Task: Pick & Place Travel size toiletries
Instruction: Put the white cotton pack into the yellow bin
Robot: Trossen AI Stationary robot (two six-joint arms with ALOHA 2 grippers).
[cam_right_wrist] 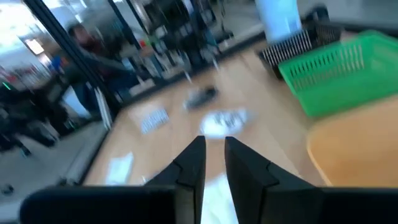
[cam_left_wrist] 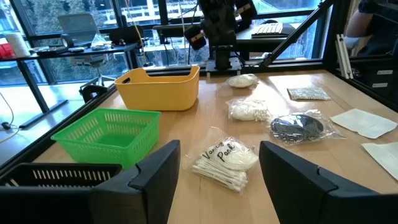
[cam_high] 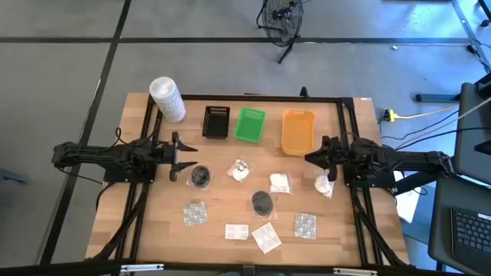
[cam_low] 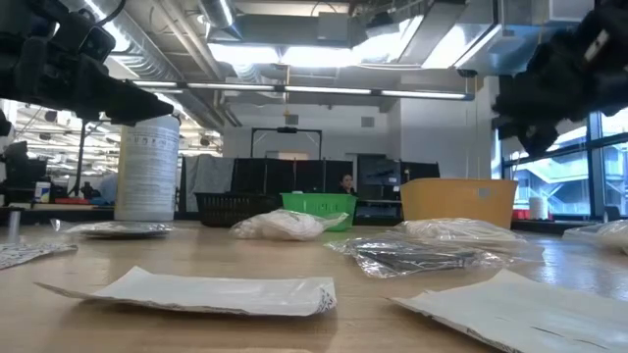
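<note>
Jaws: left gripper [cam_high: 186, 156] spread wide and empty; right gripper [cam_high: 310, 157] nearly closed, holding nothing.
Cotton-swab packet [cam_left_wrist: 226, 158] lies ahead of the left fingers [cam_left_wrist: 155, 176]; a white bundle [cam_high: 324, 184] sits beside the right gripper.

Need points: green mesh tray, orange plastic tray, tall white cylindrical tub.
green mesh tray [cam_high: 250, 125], high view, middle of its floor
orange plastic tray [cam_high: 298, 132], high view, middle of its floor
tall white cylindrical tub [cam_high: 166, 99], high view, its side

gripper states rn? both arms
Left gripper: open, holding nothing, above the table's left side.
Right gripper: nearly shut, holding nothing, near the orange tray.
</note>
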